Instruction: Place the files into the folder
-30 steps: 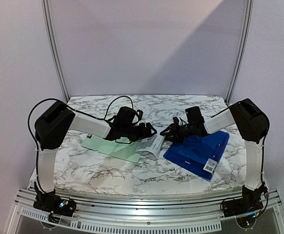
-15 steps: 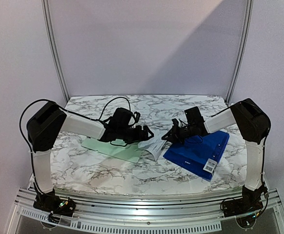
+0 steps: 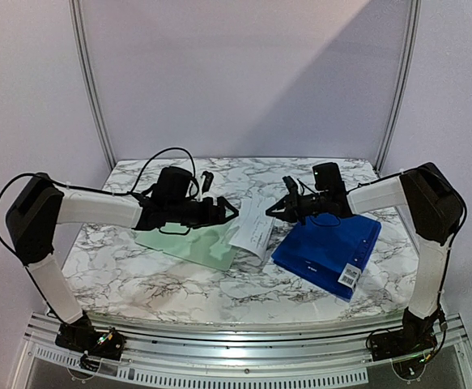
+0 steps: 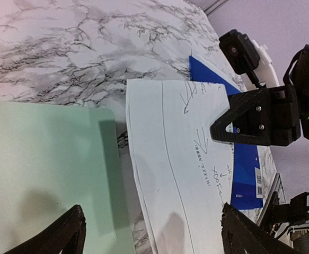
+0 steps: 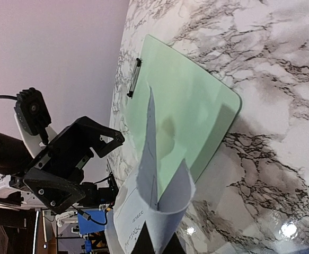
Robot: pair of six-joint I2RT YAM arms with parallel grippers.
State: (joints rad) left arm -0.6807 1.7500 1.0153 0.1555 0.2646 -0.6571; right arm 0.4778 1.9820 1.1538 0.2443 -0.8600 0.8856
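The files, white paper (image 3: 252, 231) with handwritten marks, lie between a pale green board and the folder (image 3: 329, 250), a glossy blue rectangle with a barcode sticker. My right gripper (image 3: 274, 213) is shut on the paper's far-right edge. In the right wrist view the paper (image 5: 154, 211) curls up out of the pinched fingertips of the gripper (image 5: 157, 246). My left gripper (image 3: 224, 209) hangs open just left of the paper. Its wrist view shows the gripper (image 4: 151, 211) above the paper (image 4: 181, 159) and the board's edge, nothing held. The folder (image 4: 245, 174) peeks out behind.
The pale green board (image 3: 189, 243) lies flat at centre left on the marble table (image 3: 179, 284); its metal clip (image 5: 134, 78) is at the left end. The table's near edge meets a metal rail (image 3: 244, 369). The folder lies near the right edge.
My right gripper has shut on the paper's edge and raised it a little toward the back. The left gripper has pulled back to the left, off the paper, and opened slightly wider.
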